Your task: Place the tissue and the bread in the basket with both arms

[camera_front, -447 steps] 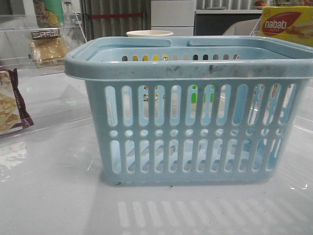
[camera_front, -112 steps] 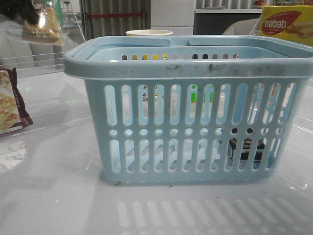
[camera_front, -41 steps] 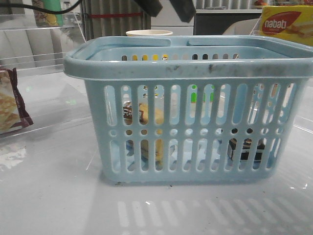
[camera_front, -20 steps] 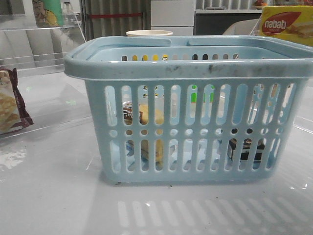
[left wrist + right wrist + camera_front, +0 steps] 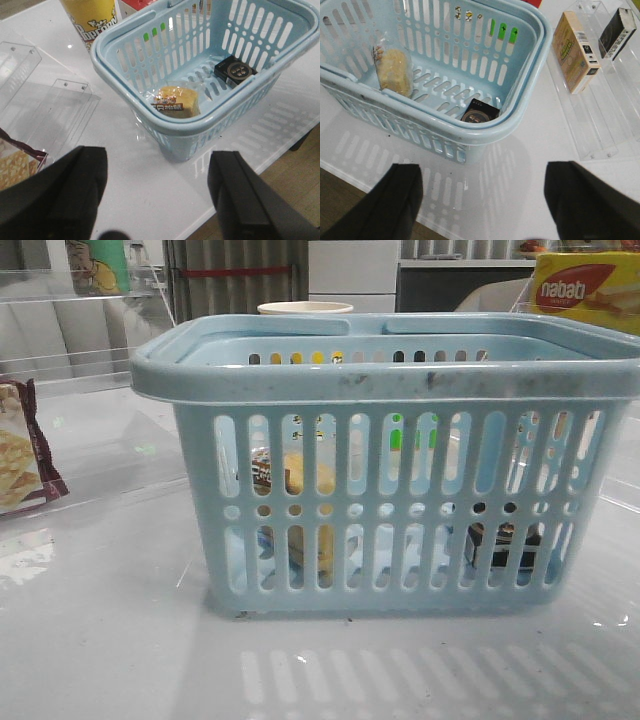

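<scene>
Both my grippers, left (image 5: 155,200) and right (image 5: 480,200), hang wide open and empty, high above the light-blue slotted plastic basket (image 5: 150,117). Below them, on its floor, lies the yellowish bread in crinkly clear packet (image 5: 176,100), and well apart, in a corner, the small flat black tissue pack (image 5: 235,71). I judge nothing remains to pick.

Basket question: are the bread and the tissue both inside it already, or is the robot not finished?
Both look done. The bread lies inside the basket, and the tissue lies at the other end of its floor. Nothing is in hand: the left gripper and right gripper are open and empty, away from the basket. Nothing looks left to put in.
</scene>
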Controlling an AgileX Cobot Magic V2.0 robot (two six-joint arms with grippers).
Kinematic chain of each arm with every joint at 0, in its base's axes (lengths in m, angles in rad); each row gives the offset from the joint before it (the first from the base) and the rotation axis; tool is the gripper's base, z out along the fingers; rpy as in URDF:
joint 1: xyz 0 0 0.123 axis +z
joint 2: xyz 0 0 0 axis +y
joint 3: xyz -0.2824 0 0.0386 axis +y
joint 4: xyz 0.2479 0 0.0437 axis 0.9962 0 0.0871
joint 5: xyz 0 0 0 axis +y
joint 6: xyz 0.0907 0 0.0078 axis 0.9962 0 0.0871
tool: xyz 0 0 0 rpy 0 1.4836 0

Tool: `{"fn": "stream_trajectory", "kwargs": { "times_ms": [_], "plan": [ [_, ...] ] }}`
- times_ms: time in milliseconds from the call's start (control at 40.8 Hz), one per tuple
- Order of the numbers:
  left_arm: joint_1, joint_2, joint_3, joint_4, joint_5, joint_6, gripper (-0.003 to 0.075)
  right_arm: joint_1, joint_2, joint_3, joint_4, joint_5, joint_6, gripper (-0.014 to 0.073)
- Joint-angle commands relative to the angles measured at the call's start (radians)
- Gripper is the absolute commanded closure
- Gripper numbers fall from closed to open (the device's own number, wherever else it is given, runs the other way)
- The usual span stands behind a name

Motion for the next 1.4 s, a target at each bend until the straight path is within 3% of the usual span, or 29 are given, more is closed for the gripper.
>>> {"fn": "stream_trajectory", "kwargs": {
  "times_ms": [0, 392, 490, 589, 711, 1005, 1104, 1373],
  "plan": [
    [0.0, -0.089, 0.052, -0.01, -0.082, -0.016, 0.0232, -0.002, 0.0, -0.026, -0.015, -0.067, -0.001, -0.001],
    [0.0, -0.192, 0.209, -0.071, -0.134, -0.009, 0.0232, -0.002, 0.0, -0.026, -0.015, -0.051, -0.001, 0.0004],
    [0.0, -0.192, 0.217, -0.071, -0.14, -0.009, 0.0232, -0.002, 0.0, -0.026, -0.015, -0.036, -0.002, 0.0067],
    [0.0, -0.192, 0.218, -0.071, -0.152, -0.009, 0.0239, -0.002, 0.0, -0.026, -0.015, -0.035, -0.002, 0.0195],
    [0.0, -0.192, 0.218, -0.071, -0.155, -0.009, 0.0306, -0.002, 0.0, -0.026, -0.015, -0.035, -0.009, 0.0344],
    [0.0, -0.192, 0.219, -0.069, -0.157, -0.009, 0.056, -0.002, 0.0, -0.026, -0.015, -0.027, -0.012, 0.054],
    [0.0, -0.192, 0.219, -0.069, -0.157, -0.009, 0.0634, -0.002, 0.0, -0.026, -0.015, -0.028, -0.012, 0.0537],
    [0.0, -0.192, 0.219, -0.073, -0.152, -0.016, 0.0629, -0.002, 0.0, -0.026, -0.016, -0.025, -0.012, 0.0537]
  ]
}}
